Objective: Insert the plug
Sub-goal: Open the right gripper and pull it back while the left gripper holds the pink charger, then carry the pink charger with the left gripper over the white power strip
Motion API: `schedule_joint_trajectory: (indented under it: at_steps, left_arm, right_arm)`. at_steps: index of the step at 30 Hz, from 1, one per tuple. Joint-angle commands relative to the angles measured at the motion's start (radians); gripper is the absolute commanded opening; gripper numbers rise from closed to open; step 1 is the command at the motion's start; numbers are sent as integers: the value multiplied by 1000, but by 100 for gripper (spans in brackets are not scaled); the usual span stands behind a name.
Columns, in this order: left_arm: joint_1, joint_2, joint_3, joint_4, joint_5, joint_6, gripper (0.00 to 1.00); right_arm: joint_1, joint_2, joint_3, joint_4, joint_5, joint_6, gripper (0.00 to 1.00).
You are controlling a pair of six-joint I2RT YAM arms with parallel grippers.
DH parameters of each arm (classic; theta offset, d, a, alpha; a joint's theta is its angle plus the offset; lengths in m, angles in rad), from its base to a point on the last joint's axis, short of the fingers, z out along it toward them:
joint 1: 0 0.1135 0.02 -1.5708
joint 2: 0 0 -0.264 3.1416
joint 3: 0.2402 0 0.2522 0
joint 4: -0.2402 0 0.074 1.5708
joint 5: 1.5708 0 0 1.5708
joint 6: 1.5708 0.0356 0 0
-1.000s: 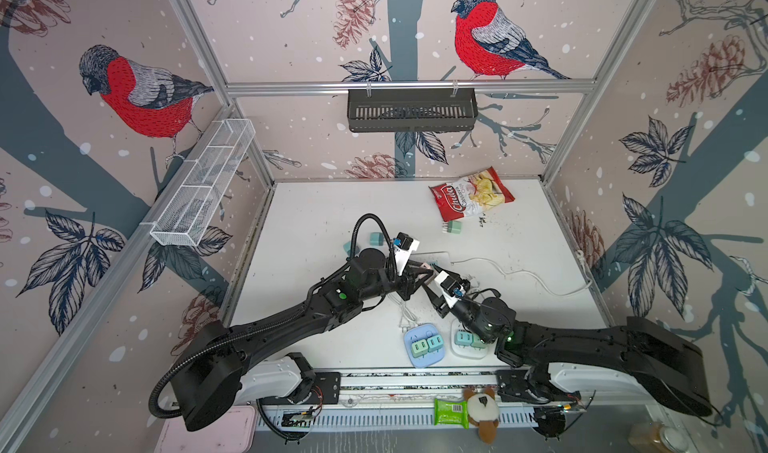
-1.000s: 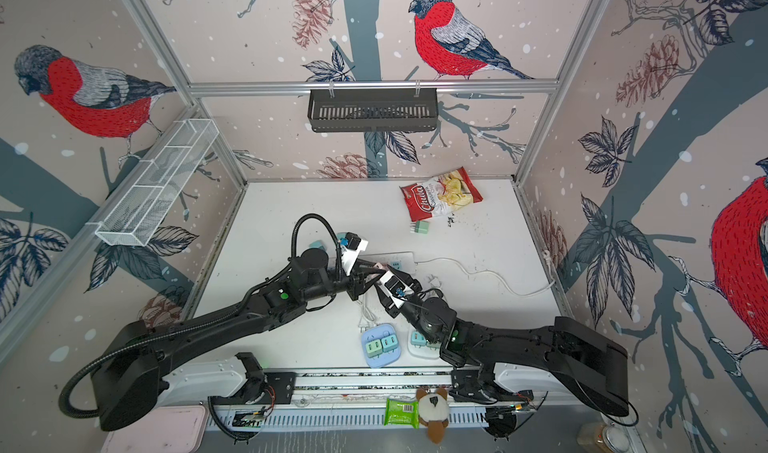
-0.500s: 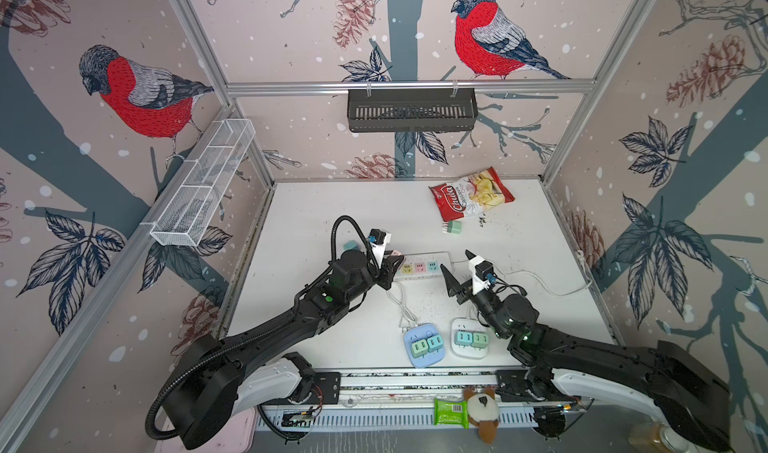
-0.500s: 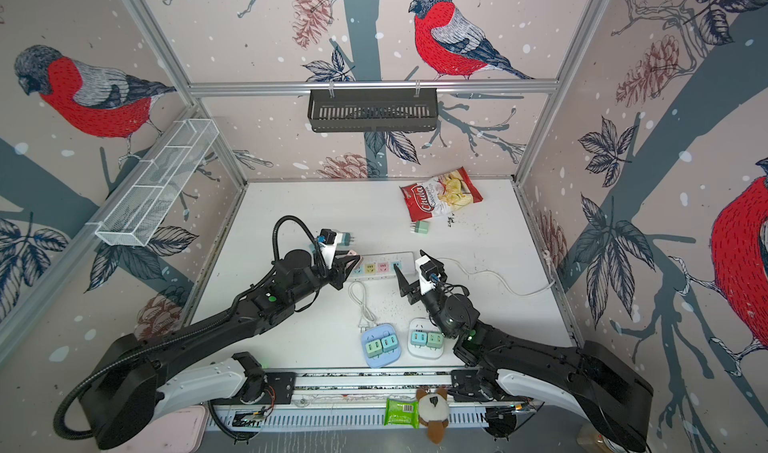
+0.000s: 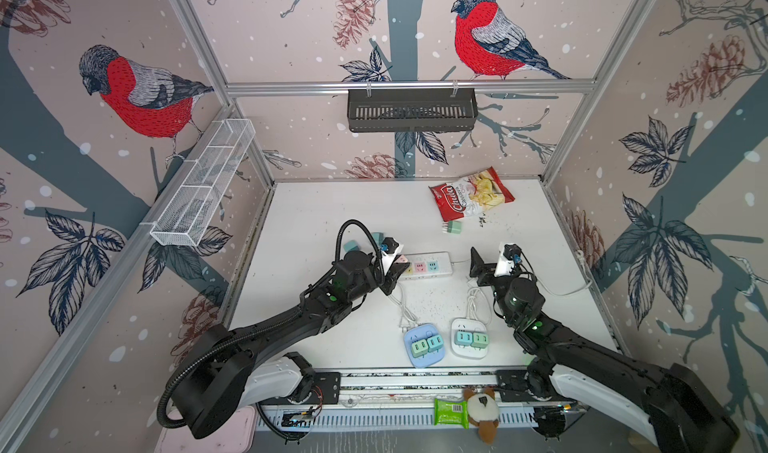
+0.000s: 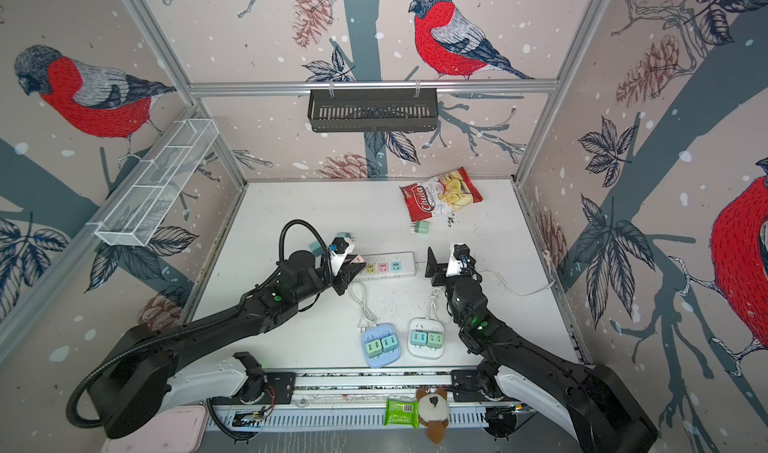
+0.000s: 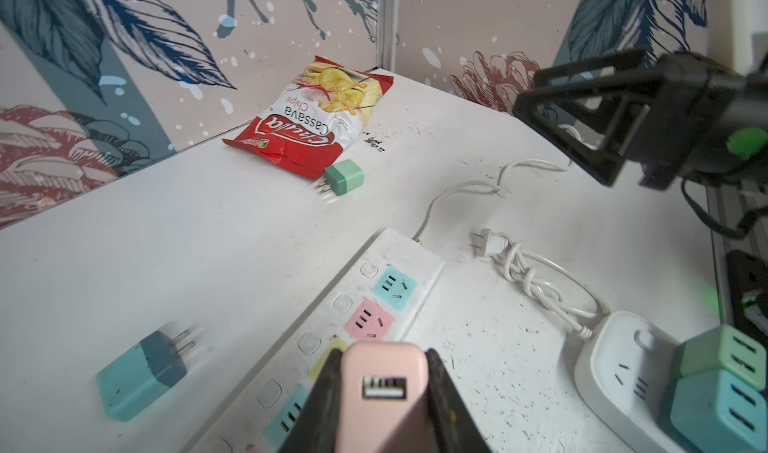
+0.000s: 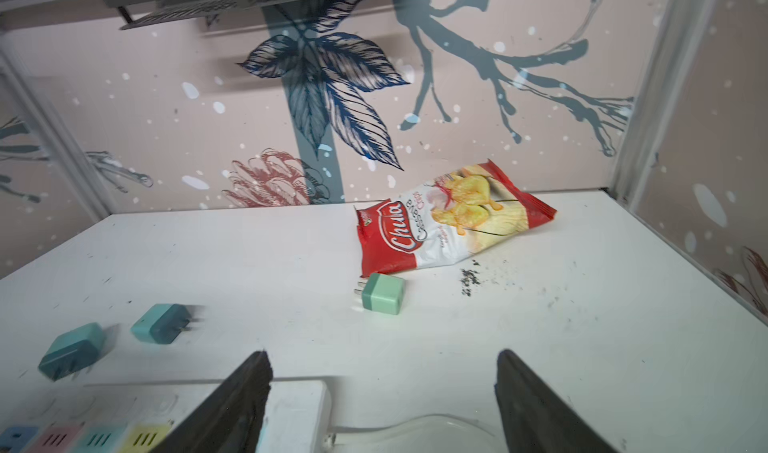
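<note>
Withdrawn since earlier, right gripper (image 8: 381, 372) spread wide, empty, beside power strip (image 5: 428, 263) cord end. left gripper (image 5: 397, 270) clamps pink plug (image 7: 384, 409) at strip's opposite end. Scuffed white tabletop (image 5: 332, 206), bird-wallpaper walls (image 5: 486, 44).

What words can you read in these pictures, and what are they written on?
"Chula": on the chip bag, white letters on the red part.
"Cassava Chips": on the same bag, next to the brand name.
The small print on the bag is too small to read.
The label on the green packet by the front rail is too blurred to read.
Power strip: no words show.
</note>
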Motion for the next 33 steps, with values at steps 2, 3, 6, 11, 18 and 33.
schedule_joint_trajectory:
  at_steps: [2,3,6,11,18,33]
  left_arm:
    - [-25,47,32,13,70,158,0]
    - [-30,58,41,5,61,162,0]
    - [-44,87,55,-2,44,173,0]
    - [-79,114,61,-17,26,231,0]
    - [-83,168,100,-52,18,273,0]
    - [-83,318,191,-110,115,365,0]
  right_arm:
    - [-59,-20,0,-80,46,94,86]
    - [-69,-24,0,-86,47,105,86]
    - [-77,-38,7,-117,41,110,86]
    - [-76,-71,33,-222,133,149,87]
    - [-97,-116,-21,-167,130,165,95]
    - [-210,-178,-63,-170,12,226,96]
